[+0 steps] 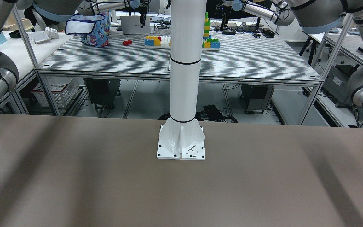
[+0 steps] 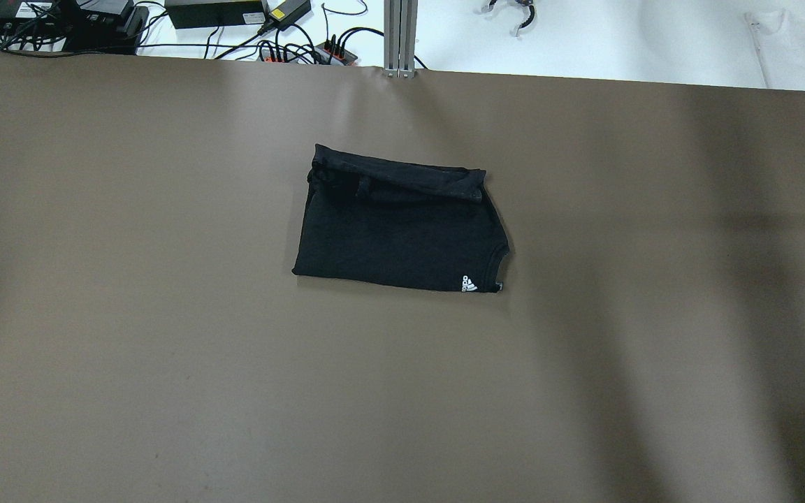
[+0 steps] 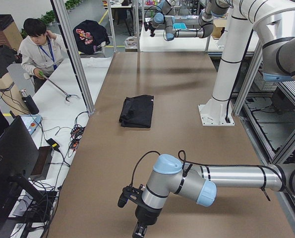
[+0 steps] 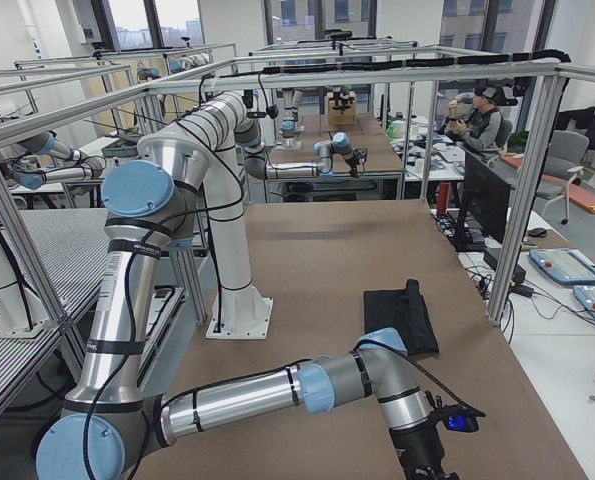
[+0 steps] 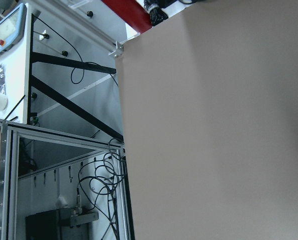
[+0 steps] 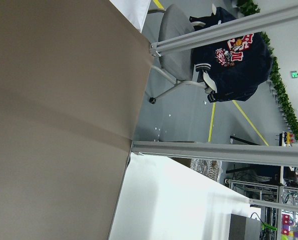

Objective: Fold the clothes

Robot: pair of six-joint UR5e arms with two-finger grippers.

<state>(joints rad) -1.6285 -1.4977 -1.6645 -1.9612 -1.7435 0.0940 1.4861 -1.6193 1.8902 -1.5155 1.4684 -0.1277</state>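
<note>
Front view: only the pillar base (image 1: pixel 181 143). Overhead: black clothes (image 2: pixel 402 227) folded, top edge rolled. Left side: clothes opposite the base, left gripper (image 3: pixel 140 229) well apart, grip unreadable. Right side: right gripper (image 4: pixel 427 468) likewise. A one-corner grab could unroll it.

left arm (image 3: pixel 231 177) — high, wrist down, left gripper (image 3: pixel 139 231) unreadable | right arm (image 4: pixel 242 400) — same, right gripper (image 4: pixel 429 468) unreadable
</note>
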